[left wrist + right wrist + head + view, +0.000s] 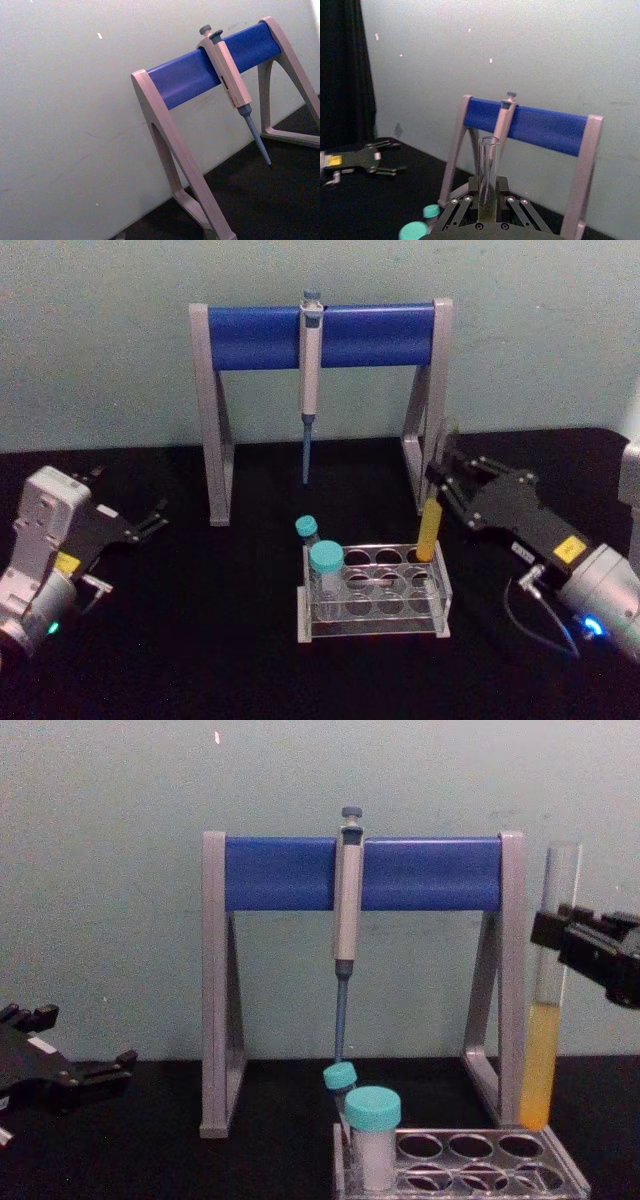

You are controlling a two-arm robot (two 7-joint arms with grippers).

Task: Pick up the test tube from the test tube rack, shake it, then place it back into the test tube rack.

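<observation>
The test tube [547, 1020] stands upright, a tall clear glass tube with yellow liquid in its lower part. My right gripper [562, 935] is shut on its upper clear section, and the tube [488, 170] rises between the fingers in the right wrist view. Its round bottom [429, 530] sits at the back right hole of the test tube rack [440, 608]; I cannot tell whether it is inside the hole or just above it. My left gripper [153, 520] rests open and empty, low at the far left.
Two teal-capped vials [326, 562] stand in the rack's left holes. Behind the rack stands a grey-and-blue pipette stand [320, 335] with a pipette [310, 370] hanging from its bar. The stand's right leg [510, 980] is close behind the tube.
</observation>
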